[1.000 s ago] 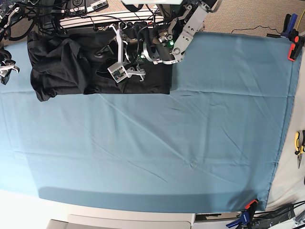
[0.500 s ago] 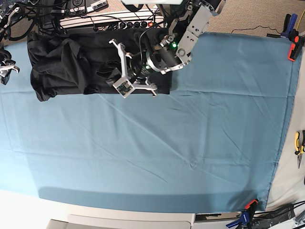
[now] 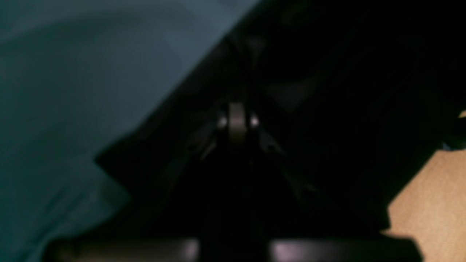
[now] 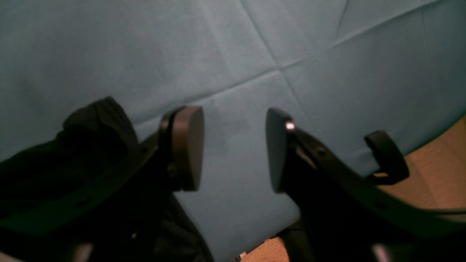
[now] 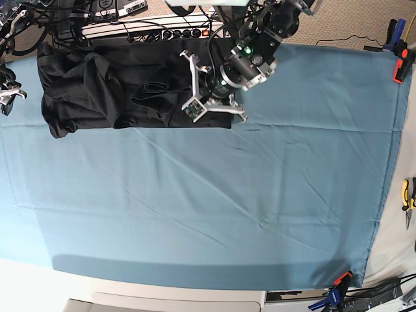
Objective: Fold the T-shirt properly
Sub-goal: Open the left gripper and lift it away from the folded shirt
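Note:
The black T-shirt [image 5: 97, 84] lies crumpled along the far left edge of the teal table cloth [image 5: 214, 195]. My left gripper [image 5: 213, 103] is above the shirt's right part near its lower right corner. In the left wrist view the left gripper [image 3: 236, 122] is dark and blurred, its jaws together with black T-shirt [image 3: 327, 91] fabric all around them. My right gripper [image 4: 233, 145] hangs open above bare cloth, with an edge of the T-shirt [image 4: 94, 120] just to its left. In the base view the right gripper [image 5: 9, 92] sits at the far left edge.
Cables and power strips [image 5: 130, 26] run behind the shirt at the table's far edge. Clamps [image 5: 398, 65] hold the cloth at the right corners, and pliers [image 5: 408, 195] lie off the cloth at the right. Brown floor [image 4: 437, 163] shows past the cloth edge.
My left arm has swung rightward across the shirt towards its right edge, and its jaws have gone from wide open to shut. The right arm has not moved.

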Robot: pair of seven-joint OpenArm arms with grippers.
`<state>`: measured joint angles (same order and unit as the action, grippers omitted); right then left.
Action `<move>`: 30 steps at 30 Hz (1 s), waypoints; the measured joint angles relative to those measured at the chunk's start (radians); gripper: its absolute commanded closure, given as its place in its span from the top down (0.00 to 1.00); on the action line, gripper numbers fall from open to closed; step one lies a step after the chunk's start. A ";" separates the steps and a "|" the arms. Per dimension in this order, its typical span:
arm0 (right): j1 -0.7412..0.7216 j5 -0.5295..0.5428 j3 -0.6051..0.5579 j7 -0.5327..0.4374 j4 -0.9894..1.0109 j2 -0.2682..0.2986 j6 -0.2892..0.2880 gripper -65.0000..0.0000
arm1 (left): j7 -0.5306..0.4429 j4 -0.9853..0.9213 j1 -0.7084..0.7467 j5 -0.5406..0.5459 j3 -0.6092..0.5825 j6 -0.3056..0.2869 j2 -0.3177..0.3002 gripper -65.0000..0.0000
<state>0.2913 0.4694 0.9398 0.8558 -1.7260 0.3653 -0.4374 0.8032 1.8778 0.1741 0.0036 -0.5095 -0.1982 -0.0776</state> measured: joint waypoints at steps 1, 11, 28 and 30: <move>0.000 0.000 0.000 0.000 0.000 0.000 0.000 0.43 | 0.000 0.000 0.008 0.000 -0.002 0.000 0.000 0.00; 0.000 0.002 0.000 0.000 0.000 0.000 0.000 0.43 | -0.020 0.000 0.048 0.144 -0.082 -0.015 0.005 0.00; 0.000 0.003 0.000 -0.004 0.000 0.000 0.000 0.43 | -0.066 0.003 0.041 0.185 -0.089 -0.179 0.053 0.00; 0.000 0.003 0.000 -0.004 0.000 0.000 0.000 0.43 | -0.030 0.002 0.032 0.118 -0.072 -0.122 0.050 0.00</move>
<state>0.2913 0.4725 0.9398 0.8520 -1.7260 0.3653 -0.4370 0.7731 1.8801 0.2058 0.1215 -0.5812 -0.3206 -0.0273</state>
